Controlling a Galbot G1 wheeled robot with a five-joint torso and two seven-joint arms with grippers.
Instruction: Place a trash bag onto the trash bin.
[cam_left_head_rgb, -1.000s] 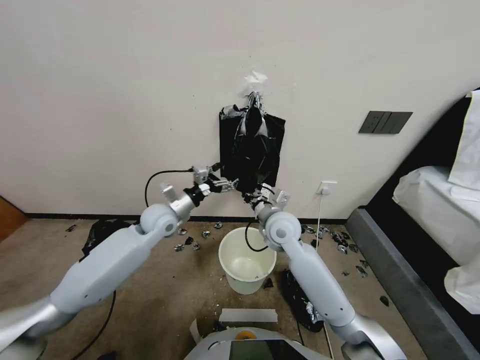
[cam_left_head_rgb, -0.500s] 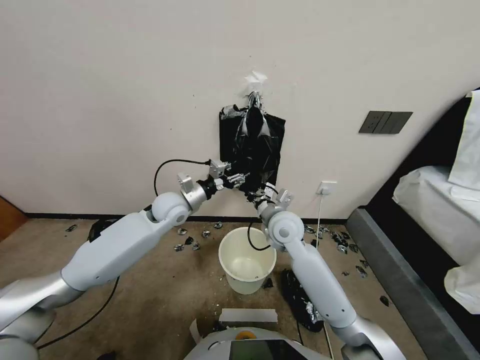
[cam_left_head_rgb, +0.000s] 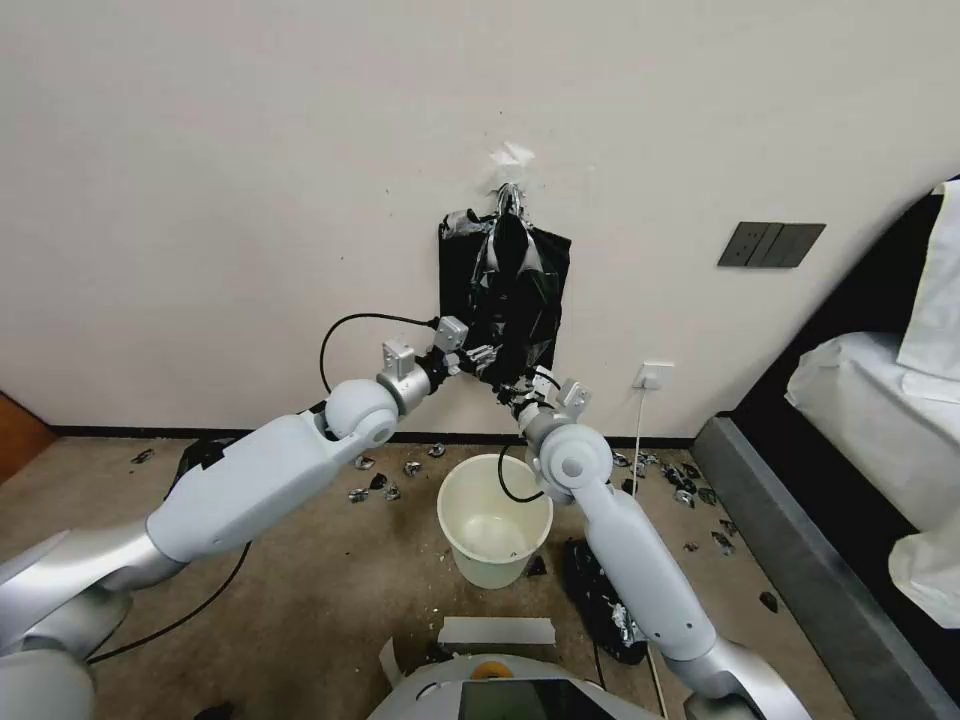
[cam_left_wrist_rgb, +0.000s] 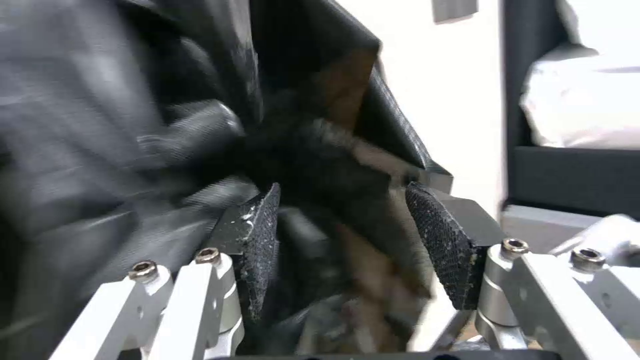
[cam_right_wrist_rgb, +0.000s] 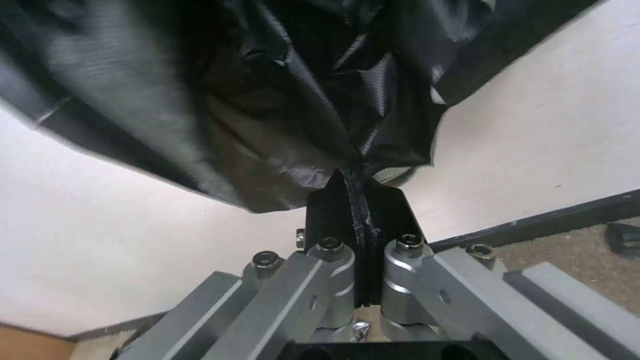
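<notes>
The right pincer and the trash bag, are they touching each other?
Touching. In the right wrist view, the right pincer is shut, its two pads pressed together on a fold at the lower edge of the trash bag.

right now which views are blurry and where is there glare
Left wrist view: the trash bag is smeared with motion blur, while the left gripper pads stay sharp. Right wrist view: crisp, with glossy highlights on the bag's folds. Head view: sharp, slight wide-angle bending at the edges, soft even light.
</notes>
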